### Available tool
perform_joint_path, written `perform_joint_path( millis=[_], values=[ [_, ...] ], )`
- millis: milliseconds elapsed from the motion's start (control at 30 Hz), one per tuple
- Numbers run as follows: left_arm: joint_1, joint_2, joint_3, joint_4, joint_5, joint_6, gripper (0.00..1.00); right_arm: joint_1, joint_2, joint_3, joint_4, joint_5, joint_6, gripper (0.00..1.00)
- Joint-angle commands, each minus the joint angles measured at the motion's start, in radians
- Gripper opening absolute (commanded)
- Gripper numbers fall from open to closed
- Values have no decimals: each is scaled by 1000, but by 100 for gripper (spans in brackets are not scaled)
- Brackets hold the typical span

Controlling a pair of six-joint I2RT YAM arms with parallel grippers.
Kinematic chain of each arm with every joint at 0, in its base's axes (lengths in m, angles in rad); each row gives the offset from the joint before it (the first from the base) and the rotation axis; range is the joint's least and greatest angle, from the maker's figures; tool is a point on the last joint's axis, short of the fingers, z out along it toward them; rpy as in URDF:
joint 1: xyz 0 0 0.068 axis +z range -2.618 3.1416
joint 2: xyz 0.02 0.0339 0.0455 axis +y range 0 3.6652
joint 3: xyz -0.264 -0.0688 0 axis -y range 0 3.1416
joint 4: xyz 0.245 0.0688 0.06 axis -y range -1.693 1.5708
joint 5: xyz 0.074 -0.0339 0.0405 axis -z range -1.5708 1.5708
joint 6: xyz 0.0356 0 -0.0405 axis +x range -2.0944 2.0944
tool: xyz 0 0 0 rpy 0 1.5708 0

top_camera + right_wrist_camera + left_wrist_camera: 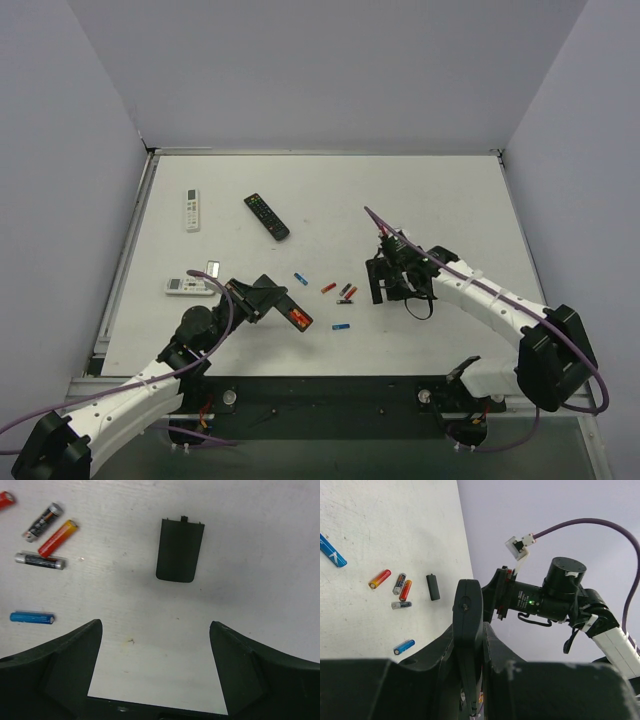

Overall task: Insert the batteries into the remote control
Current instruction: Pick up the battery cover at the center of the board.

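My left gripper [262,297] is shut on the slim black remote control [283,305] and holds it above the table's near left. A red-orange battery [298,318] shows in its open compartment. In the left wrist view the remote [466,610] stands edge-on between the fingers. Loose batteries lie mid-table: red [328,287], a dark and orange pair [348,291], and two blue ones [342,326] [300,279]. My right gripper [155,630] is open and empty, just above the table. The black back cover [180,550] lies flat ahead of it, with batteries [58,537] to its left.
A black remote with coloured buttons [267,216] lies at the back centre-left. One white remote [192,210] lies at the far left, another [190,286] close to my left arm. My right arm [560,600] shows beyond the remote in the left wrist view.
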Motion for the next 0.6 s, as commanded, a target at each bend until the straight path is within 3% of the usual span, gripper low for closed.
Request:
perform_joint_path(
  millis=[0, 567],
  values=[
    [2, 2, -4, 42, -9, 8, 0, -22, 31, -41, 0, 85, 109, 83],
    [4, -45, -12, 2, -14, -9, 0, -83, 267, -35, 112, 77, 154, 66]
  ],
)
